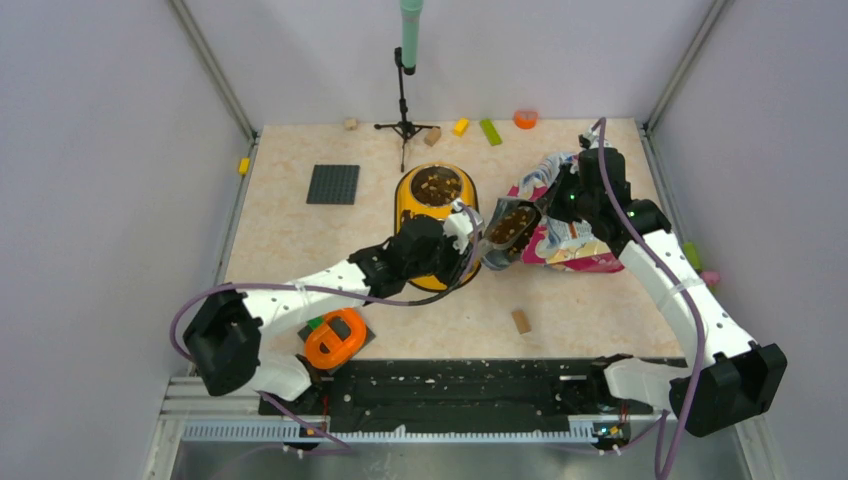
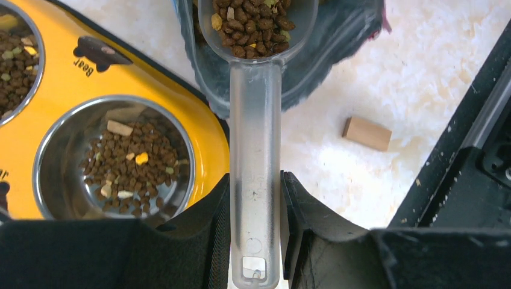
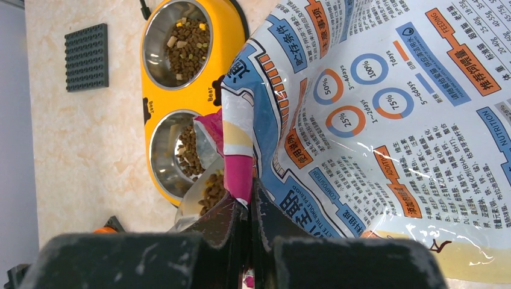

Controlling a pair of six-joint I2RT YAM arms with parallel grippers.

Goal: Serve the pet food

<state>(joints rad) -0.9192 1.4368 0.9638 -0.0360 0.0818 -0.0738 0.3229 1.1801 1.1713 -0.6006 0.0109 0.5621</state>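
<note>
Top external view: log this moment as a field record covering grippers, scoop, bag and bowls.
left gripper: shut on the scoop handle
scoop: clear, full of kibble, over the bag's open mouth
right gripper: shut on the pet food bag edge
feeder: yellow; near bowl and far bowl both hold kibble
wooden block: loose on the table

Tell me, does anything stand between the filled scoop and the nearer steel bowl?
Yes. The scoop, held by the left pincer, sits at the open bag; the bag's lip and the feeder's yellow rim separate it from the bowl.
</note>
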